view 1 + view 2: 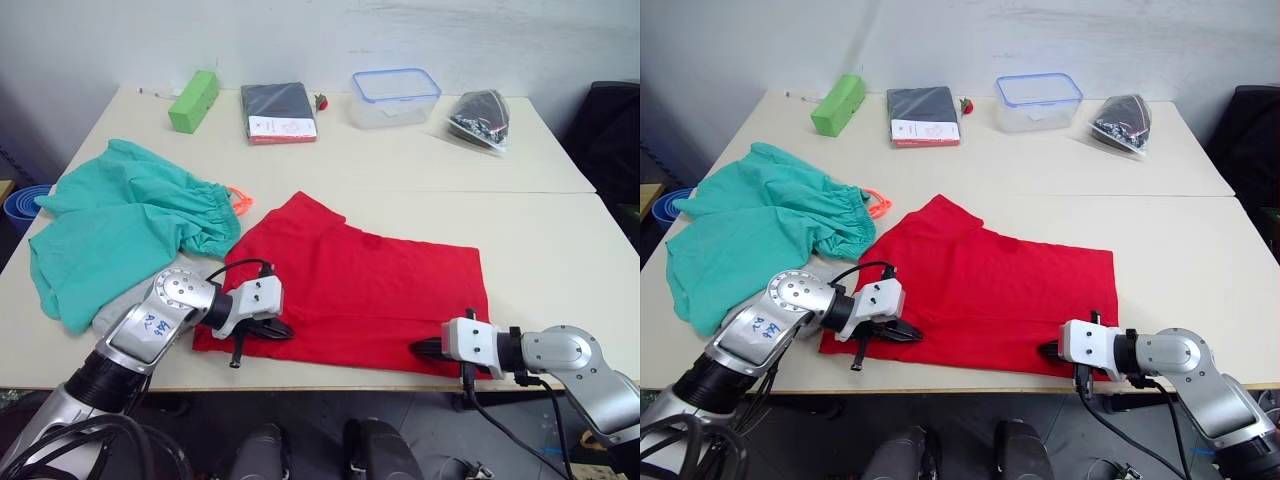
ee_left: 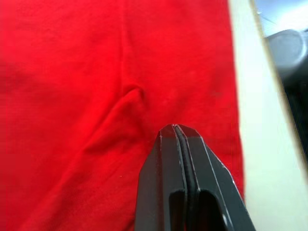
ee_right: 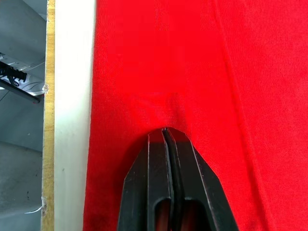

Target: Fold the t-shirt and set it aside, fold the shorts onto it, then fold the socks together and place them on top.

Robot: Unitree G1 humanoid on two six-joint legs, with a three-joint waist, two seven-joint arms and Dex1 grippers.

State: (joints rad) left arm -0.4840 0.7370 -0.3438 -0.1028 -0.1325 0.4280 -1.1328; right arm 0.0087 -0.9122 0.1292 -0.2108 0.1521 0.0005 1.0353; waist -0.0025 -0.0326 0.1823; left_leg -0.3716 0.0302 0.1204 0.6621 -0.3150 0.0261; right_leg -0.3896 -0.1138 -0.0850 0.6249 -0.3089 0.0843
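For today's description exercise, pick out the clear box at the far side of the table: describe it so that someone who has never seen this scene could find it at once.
Start at the cream table and look along its far edge, beyond the red t-shirt. There, between a dark flat packet and a bag of dark items, stands the plastic container. It is see-through, with a blue-rimmed lid.

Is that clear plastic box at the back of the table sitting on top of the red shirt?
No, the clear box stands on bare table at the far edge, well apart from the t-shirt.
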